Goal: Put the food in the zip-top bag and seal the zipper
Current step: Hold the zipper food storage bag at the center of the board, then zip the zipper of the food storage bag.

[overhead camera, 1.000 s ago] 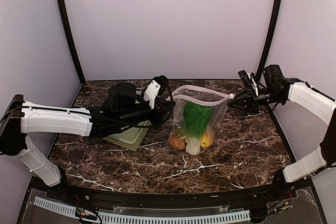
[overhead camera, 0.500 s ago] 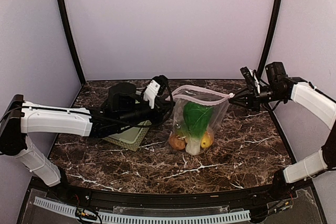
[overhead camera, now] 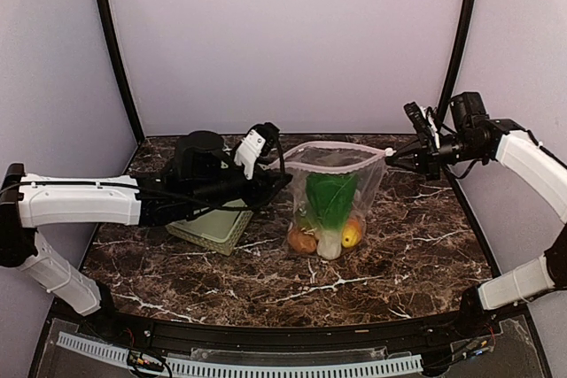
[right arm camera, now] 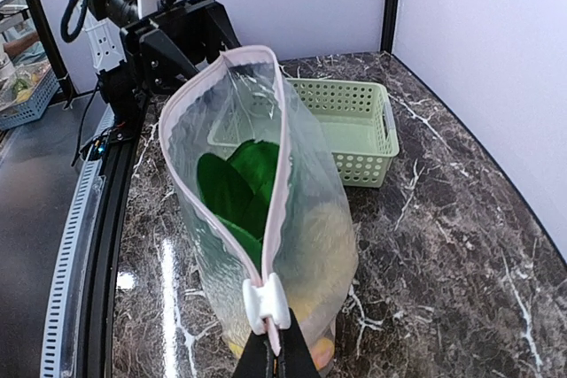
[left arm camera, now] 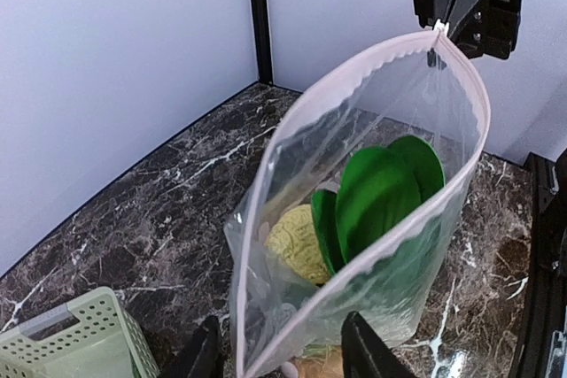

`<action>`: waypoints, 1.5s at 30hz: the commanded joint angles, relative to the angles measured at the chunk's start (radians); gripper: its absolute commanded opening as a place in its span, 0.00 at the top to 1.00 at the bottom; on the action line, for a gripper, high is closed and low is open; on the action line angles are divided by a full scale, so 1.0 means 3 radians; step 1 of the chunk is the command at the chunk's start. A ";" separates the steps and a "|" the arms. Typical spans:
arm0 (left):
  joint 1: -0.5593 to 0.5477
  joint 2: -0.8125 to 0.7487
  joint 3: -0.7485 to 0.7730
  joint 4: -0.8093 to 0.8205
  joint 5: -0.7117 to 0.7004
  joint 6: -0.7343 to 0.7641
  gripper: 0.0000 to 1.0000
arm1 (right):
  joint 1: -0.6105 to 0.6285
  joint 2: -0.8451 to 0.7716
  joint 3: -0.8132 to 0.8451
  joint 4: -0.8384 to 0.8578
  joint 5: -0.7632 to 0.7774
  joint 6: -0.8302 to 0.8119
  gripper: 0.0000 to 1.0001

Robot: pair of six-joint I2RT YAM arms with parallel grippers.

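Two tools flank the limp, slick zip-top bag [overhead camera: 365, 185].
Right tool [right arm camera: 275, 347] pinches the zipper [right arm camera: 277, 210] at 3 o'clock; whether left tool [left arm camera: 279, 356] grips, we cannot tell. We'd hold that stiffer strip.

One zip-top bag [overhead camera: 335, 185] is being counted, with one zipper [overhead camera: 332, 145] and one white slider [right arm camera: 267, 300] on it. Three pieces of food are being made out inside it from above: one bok choy [overhead camera: 332, 199], one orange piece [overhead camera: 302, 241] and one yellow piece [overhead camera: 352, 235]. One basket [overhead camera: 213, 227] is being carried by the one table [overhead camera: 416, 245]. Two tools are being counted: one left tool [overhead camera: 283, 180] and one right tool [overhead camera: 392, 154].
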 commanded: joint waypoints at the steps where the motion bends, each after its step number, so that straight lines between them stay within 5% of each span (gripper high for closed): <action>1: 0.0019 -0.0364 0.0687 -0.0943 0.0170 0.0239 0.46 | 0.0145 -0.0115 0.0478 -0.0385 0.0279 -0.0064 1.00; 7: -0.0029 0.0091 0.2034 -0.1756 0.0778 0.0246 0.36 | 0.0404 0.0064 0.1185 -0.0948 0.0781 -0.0106 1.00; 19: -0.0445 0.1518 0.3405 -0.1674 0.0852 0.0401 0.32 | 0.0605 0.0157 0.1552 -0.1454 0.1505 0.0057 1.00; 25: -0.0475 0.1798 0.3607 -0.1568 0.0760 0.0479 0.35 | 0.0606 0.0205 0.1653 -0.1520 0.1564 0.0150 1.00; 36: -0.0476 0.1670 0.3499 -0.1549 0.0947 0.0622 0.55 | 0.0616 0.0209 0.1762 -0.1719 0.1298 0.0082 1.00; 45: -0.0467 0.1653 0.3366 -0.1341 0.0751 0.0606 0.44 | 0.0654 0.0157 0.1714 -0.1708 0.1212 0.0091 1.00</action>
